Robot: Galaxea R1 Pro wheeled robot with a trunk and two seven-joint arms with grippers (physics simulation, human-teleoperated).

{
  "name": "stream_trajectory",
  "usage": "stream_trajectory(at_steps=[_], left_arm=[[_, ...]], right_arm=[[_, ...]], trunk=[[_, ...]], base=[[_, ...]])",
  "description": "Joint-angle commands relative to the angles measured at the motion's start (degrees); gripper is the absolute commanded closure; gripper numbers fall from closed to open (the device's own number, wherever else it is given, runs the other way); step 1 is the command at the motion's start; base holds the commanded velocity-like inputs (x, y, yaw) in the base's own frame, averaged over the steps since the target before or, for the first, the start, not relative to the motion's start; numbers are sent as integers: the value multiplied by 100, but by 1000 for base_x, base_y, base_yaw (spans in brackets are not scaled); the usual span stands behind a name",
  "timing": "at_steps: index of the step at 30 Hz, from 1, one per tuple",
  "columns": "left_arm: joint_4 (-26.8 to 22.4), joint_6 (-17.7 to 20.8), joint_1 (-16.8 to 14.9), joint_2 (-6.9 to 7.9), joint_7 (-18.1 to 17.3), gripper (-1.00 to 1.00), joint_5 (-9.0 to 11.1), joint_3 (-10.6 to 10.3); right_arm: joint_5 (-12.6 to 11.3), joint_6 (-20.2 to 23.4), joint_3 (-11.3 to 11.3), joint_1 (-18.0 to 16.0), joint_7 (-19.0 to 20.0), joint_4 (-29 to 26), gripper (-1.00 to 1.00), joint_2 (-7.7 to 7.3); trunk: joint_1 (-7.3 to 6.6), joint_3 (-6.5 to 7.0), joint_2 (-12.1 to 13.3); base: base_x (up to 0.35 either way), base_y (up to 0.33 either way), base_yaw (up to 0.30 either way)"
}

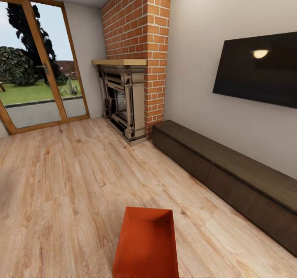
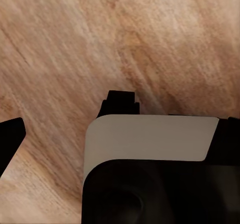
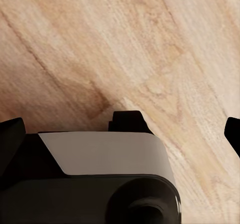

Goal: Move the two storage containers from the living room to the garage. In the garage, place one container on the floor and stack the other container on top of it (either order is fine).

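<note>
Living room, light wood-plank floor (image 1: 62,179): brick fireplace (image 1: 128,100) at 12 o'clock, glass doors (image 1: 37,63) at 10, dark low cabinet (image 1: 231,174) at 4. One orange-red storage container (image 1: 146,245) at 6, on the planks. My left gripper (image 2: 67,119) and right gripper (image 3: 180,121) hang over bare planks, fingers spread, empty.

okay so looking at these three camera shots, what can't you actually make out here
- Storage container: its near end is cut off by the head view's bottom edge.
- Dark low cabinet: its far right end runs out of the head view.
- Left gripper and right gripper: the wrist views show dark finger parts over the wood floor; open or shut is unclear.
</note>
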Motion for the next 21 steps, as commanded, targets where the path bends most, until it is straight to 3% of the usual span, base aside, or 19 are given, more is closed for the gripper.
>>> stream_trajectory(at_steps=[1, 21], left_arm=[[-2, 19, -5, -1, 16, -100, 36, -4], [-2, 19, -3, -1, 16, -100, 36, -4]], right_arm=[[-59, -34, 48, -6, -4, 17, -100, 4], [-67, -35, 48, -6, -3, 17, -100, 4]], trunk=[[-1, -14, -3], [-1, -197, -3]], base=[[0, 0, 0], [0, 0, 0]])
